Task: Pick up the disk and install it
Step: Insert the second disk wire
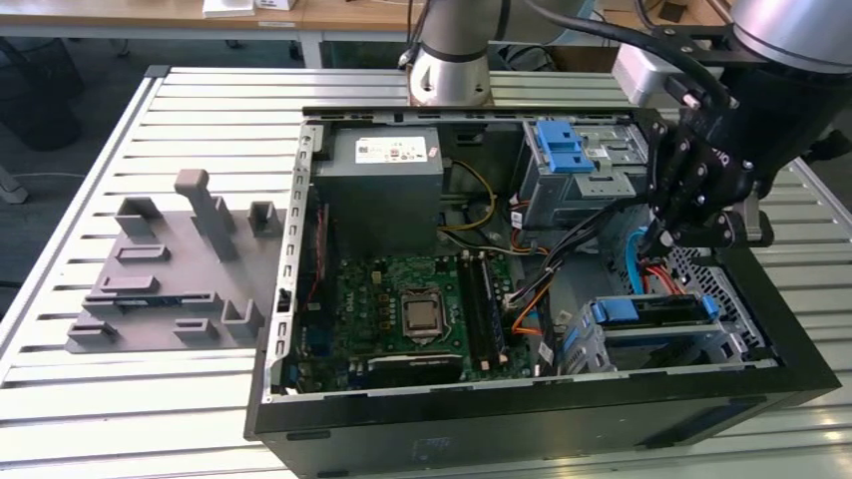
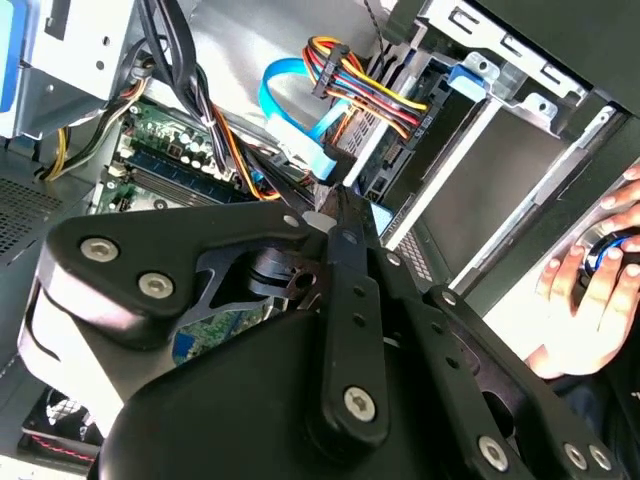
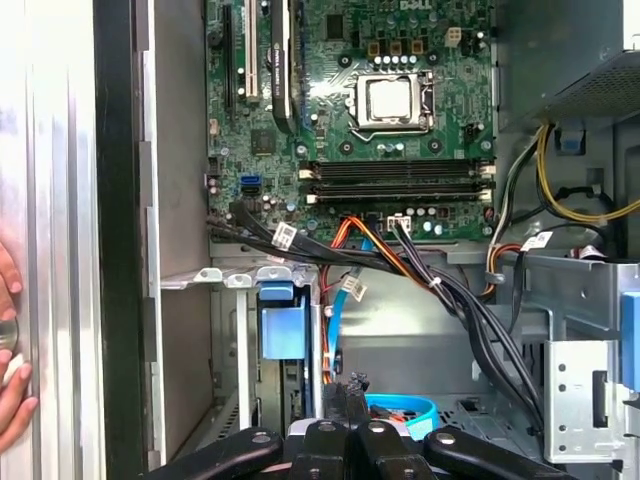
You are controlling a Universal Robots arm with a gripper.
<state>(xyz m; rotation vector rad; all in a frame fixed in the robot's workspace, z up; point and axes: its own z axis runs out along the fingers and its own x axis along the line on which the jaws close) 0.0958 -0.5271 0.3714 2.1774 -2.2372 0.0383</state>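
My black metal fingers (image 2: 345, 225) are pressed together, pinching nothing, down inside the open black computer case (image 1: 560, 414). My gripper (image 1: 661, 238) hangs above the silver-grey, blue-railed disk (image 1: 648, 311) in its bay.

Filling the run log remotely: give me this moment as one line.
gripper: inside open PC case, over blue cable | disk: seated in drive cage | person's hand: at case edge
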